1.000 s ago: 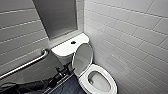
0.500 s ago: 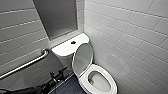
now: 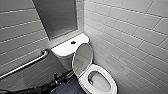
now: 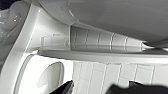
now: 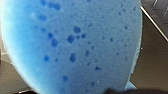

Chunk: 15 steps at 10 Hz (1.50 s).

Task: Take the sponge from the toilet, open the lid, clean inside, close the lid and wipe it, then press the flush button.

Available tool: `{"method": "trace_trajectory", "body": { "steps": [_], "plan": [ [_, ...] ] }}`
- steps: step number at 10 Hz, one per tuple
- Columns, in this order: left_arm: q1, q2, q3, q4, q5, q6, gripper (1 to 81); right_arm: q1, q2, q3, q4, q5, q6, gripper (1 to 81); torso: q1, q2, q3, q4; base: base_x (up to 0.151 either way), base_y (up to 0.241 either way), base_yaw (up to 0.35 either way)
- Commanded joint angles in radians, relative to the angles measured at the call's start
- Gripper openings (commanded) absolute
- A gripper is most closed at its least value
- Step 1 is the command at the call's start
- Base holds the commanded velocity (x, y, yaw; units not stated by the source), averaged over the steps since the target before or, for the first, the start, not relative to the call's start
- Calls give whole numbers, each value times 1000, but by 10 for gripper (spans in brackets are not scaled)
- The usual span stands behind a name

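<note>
The white toilet (image 3: pixel 65 51) stands in the corner with its lid (image 3: pixel 83 58) raised against the tank. The seat (image 3: pixel 110 79) is down around the open bowl (image 3: pixel 100 82). The dark round flush button (image 3: pixel 73 42) sits in the middle of the tank top. My left arm (image 3: pixel 60 79) reaches in from the lower left, just beside the bowl's rim. In the left wrist view the left gripper (image 4: pixel 100 88) is open, close to the toilet's white body (image 4: pixel 45 32). The bright blue sponge (image 5: pixel 75 45) looms large in the right wrist view, with my right gripper (image 5: pixel 117 91) shut on it.
A metal grab bar (image 3: pixel 25 65) runs along the tiled wall on the left. A white tiled wall (image 3: pixel 130 37) closes in tightly on the toilet's right. A grey panel (image 3: pixel 57 17) is set above the tank. Dark floor (image 3: pixel 67 88) shows beside the bowl.
The left arm has shifted slightly lower beside the bowl. The toilet and its raised lid stand as before.
</note>
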Motion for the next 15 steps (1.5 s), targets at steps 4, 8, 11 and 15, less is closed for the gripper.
{"method": "trace_trajectory", "body": {
  "steps": [4,8,11,15],
  "plan": [
    [350,-236,236,823,151,-7,811,8,-70,76,-42,-58,-3,10,0,0,0,0,0,0,0],
    [642,-170,222,876,371,-4,811,14,-87,98,-46,-46,-2,10,0,0,1,0,0,0,0],
    [744,-103,194,887,401,6,811,-5,-106,111,-47,-12,-2,10,0,0,2,0,0,0,0],
    [790,-53,116,884,395,-3,811,-25,-119,133,-49,23,-3,10,0,-1,3,0,0,0,0]
  ]
}}
